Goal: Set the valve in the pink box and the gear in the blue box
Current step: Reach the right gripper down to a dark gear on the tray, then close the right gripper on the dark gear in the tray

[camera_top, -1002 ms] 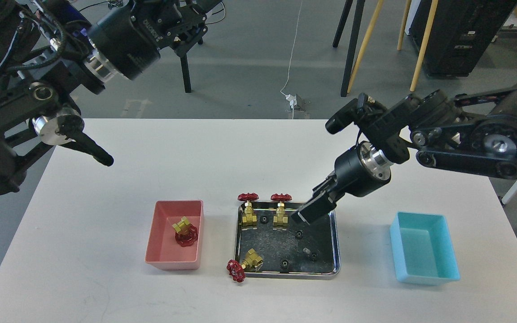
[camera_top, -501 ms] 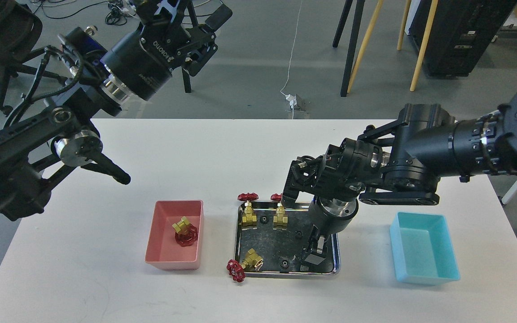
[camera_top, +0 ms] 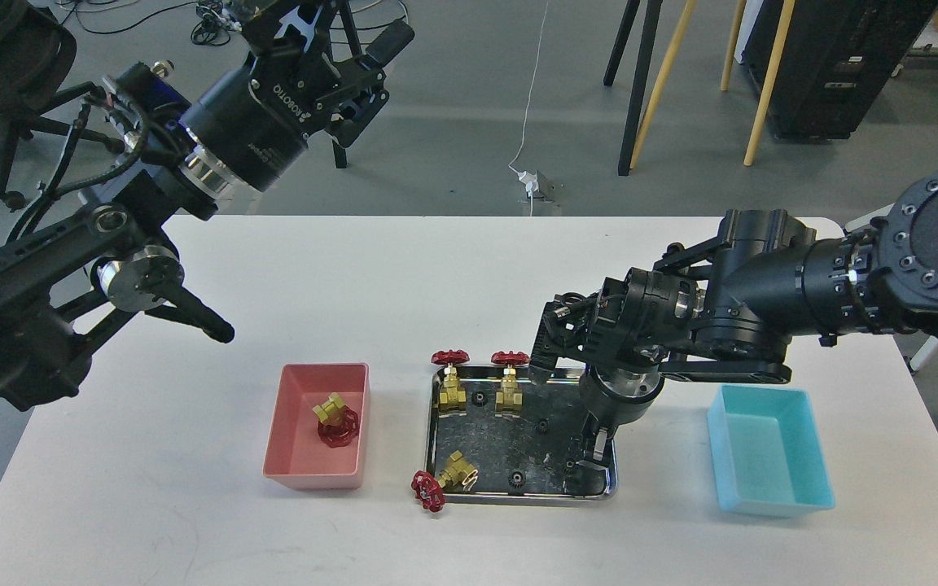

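Note:
The pink box (camera_top: 300,472) holds one valve (camera_top: 335,420) lying on its side. Two valves (camera_top: 450,382) (camera_top: 510,381) lie at the back of the steel tray (camera_top: 518,497). A third valve (camera_top: 446,477) lies at the tray's front left corner with its red wheel over the rim. Black gears (camera_top: 479,398) (camera_top: 542,425) (camera_top: 516,478) lie in the tray. My right gripper (camera_top: 588,457) points down into the tray's front right corner, open, fingertips beside another gear (camera_top: 571,466). The blue box (camera_top: 770,456) is empty. My left gripper (camera_top: 339,28) is open and empty, raised beyond the table's back left.
My left arm's elbow link (camera_top: 192,316) juts over the table's left part. My right forearm (camera_top: 762,301) hangs over the table between the tray and the blue box. Stand legs (camera_top: 640,81) and a black case (camera_top: 835,65) stand on the floor beyond the table.
My right wrist has turned from slanting to pointing straight down, and its gripper has dropped into the tray's front right corner. My left arm has come down a little.

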